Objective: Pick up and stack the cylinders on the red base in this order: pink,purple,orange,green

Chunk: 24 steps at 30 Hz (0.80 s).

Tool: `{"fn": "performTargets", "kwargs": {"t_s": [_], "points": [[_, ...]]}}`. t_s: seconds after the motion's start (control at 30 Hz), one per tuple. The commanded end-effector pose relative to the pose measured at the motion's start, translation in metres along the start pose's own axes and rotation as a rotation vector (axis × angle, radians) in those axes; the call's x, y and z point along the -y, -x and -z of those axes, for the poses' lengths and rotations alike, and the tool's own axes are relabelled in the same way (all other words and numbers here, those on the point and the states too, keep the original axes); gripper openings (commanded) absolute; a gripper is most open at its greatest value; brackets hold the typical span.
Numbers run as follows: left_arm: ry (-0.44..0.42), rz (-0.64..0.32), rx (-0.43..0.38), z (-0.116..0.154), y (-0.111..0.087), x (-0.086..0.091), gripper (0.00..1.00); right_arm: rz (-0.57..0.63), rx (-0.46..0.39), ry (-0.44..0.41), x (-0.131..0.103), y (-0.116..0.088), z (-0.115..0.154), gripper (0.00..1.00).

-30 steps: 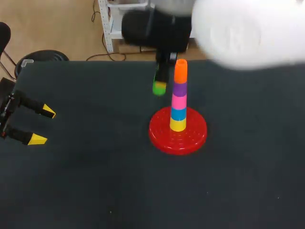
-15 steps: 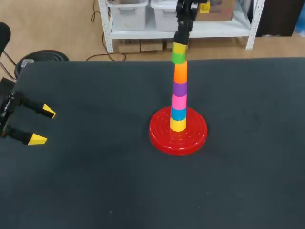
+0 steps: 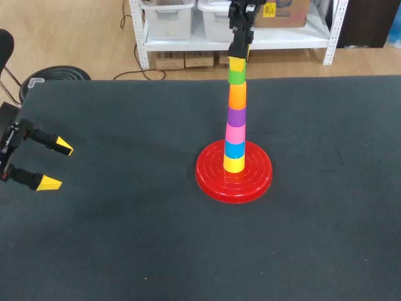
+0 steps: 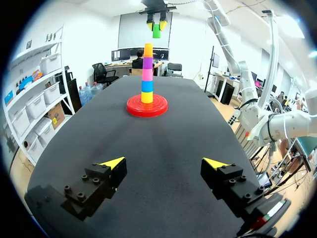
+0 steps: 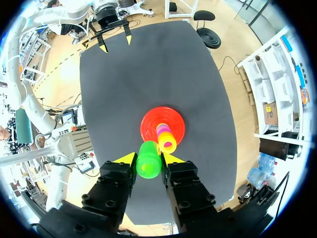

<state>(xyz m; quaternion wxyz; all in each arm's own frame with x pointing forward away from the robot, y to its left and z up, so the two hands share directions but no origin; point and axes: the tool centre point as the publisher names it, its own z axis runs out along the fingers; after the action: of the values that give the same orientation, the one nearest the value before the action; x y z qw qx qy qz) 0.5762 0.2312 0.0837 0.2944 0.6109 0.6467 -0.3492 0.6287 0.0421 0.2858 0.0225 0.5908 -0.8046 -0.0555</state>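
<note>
Gripping green cylinder (image 5: 148, 166) in right gripper (image 5: 148, 158), above orange cylinder (image 3: 237, 96) topping stack on red base (image 3: 210, 176), mid-table (image 3: 125, 238). Holding left gripper (image 3: 56, 165) wide open near table's left edge.

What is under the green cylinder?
Open air, then the orange cylinder topping the stack; the right claw holds the green cylinder above it. Its underside cannot be seen.

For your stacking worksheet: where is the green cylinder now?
In the head view, the green cylinder, held by the right end effector, hangs just above the stack's orange cylinder.
</note>
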Motion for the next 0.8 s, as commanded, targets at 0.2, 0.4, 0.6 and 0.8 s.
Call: {"fn": "performTargets", "kwargs": {"t_s": [0.2, 0.4, 0.6, 0.8], "points": [[-0.001, -0.003, 0.002, 0.0, -0.001, 0.0, 1.0, -0.016, 0.002, 0.03, 0.014, -0.005, -0.009, 0.0], [-0.001, -0.003, 0.002, 0.0, -0.001, 0.0, 1.0, -0.012, 0.011, 0.045, 0.016, -0.004, -0.015, 0.0], [-0.001, -0.003, 0.002, 0.0, -0.001, 0.0, 1.0, -0.01, 0.014, 0.044, 0.017, -0.005, -0.017, 0.0], [-0.001, -0.003, 0.002, 0.0, -0.001, 0.0, 1.0, -0.014, 0.017, 0.041, 0.02, -0.006, -0.02, 0.0]]}}
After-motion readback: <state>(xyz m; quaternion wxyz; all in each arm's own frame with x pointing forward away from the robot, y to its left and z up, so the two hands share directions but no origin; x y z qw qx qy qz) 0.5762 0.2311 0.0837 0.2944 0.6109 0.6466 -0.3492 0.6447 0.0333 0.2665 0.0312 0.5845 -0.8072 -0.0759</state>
